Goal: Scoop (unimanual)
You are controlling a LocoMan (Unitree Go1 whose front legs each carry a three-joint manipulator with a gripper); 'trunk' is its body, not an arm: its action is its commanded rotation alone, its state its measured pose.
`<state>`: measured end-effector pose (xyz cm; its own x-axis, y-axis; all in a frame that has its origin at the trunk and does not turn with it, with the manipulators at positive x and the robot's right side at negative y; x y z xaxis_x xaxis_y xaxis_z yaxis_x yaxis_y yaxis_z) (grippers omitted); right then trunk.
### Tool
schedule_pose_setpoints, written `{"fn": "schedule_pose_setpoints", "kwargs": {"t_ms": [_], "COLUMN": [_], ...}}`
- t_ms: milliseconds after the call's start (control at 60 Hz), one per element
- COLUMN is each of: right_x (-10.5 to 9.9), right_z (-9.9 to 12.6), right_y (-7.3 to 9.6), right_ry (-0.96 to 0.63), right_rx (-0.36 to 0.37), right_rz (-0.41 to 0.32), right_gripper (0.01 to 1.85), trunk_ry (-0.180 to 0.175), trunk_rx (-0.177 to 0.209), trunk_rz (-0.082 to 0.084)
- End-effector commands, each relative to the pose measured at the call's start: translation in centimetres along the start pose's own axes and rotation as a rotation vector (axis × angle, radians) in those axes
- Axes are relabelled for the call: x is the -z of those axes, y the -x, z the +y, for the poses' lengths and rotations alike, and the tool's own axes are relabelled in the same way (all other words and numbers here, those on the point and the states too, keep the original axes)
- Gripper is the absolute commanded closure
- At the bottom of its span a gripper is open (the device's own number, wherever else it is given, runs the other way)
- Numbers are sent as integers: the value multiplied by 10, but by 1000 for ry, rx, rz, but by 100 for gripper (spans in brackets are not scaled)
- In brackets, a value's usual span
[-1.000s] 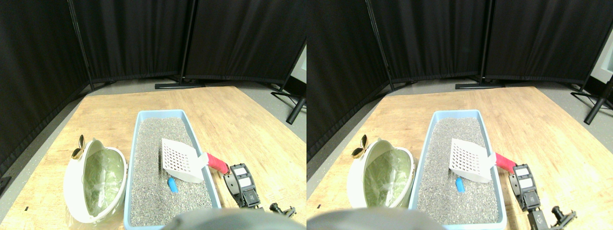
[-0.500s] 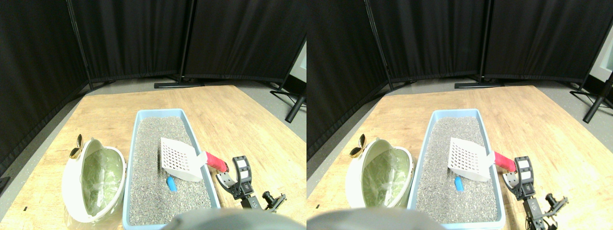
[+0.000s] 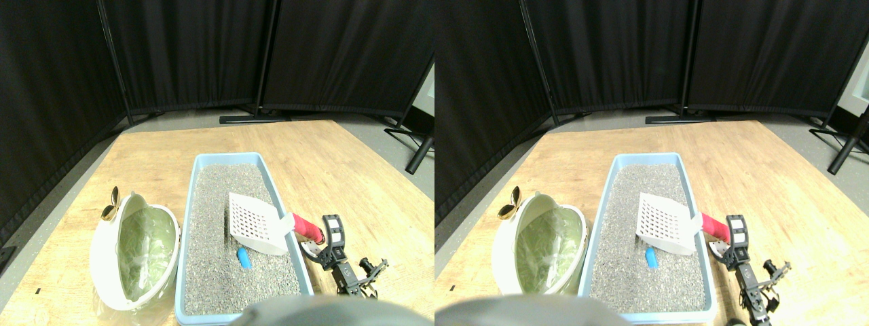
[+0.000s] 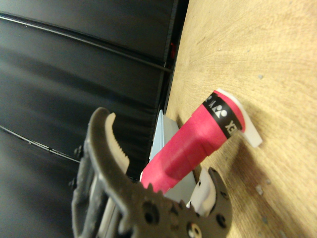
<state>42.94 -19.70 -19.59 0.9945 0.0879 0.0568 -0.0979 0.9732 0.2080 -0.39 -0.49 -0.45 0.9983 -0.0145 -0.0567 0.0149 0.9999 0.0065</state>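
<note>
A white slotted scoop (image 3: 252,227) rests on the grey litter in the light-blue litter box (image 3: 227,157), its head tilted up. Its red wrapped handle (image 3: 307,229) sticks out over the box's right wall. A small blue piece (image 3: 243,259) lies in the litter just in front of the scoop. My right gripper (image 3: 320,240) is open at the handle's end, one jaw on each side of it. In the wrist view the red handle (image 4: 195,141) runs between the two dark jaws of the gripper (image 4: 159,148), with a gap left on each side.
A white oval bin with a green liner (image 3: 139,251) stands left of the litter box, a gold clip (image 3: 111,206) at its far rim. Everything sits on a wooden board (image 3: 326,163). Black curtain panels on metal stands (image 3: 254,121) close off the back and sides.
My right gripper has turned and moved left toward the scoop, and its jaws now stand on either side of the red handle's end. Scoop and blue piece have not moved.
</note>
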Motion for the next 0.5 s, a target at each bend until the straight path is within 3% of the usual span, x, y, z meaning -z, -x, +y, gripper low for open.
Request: {"fn": "schedule_pose_setpoints", "kwargs": {"t_ms": [17,500], "right_x": [-5,6], "right_z": [1,-5], "right_y": [-3,-18], "right_ry": [5,-26], "right_rx": [-8,37], "right_rz": [-35,5], "right_gripper": [99,102], "trunk_ry": [23,14], "trunk_rx": [-11,-7], "trunk_rz": [25,43]}}
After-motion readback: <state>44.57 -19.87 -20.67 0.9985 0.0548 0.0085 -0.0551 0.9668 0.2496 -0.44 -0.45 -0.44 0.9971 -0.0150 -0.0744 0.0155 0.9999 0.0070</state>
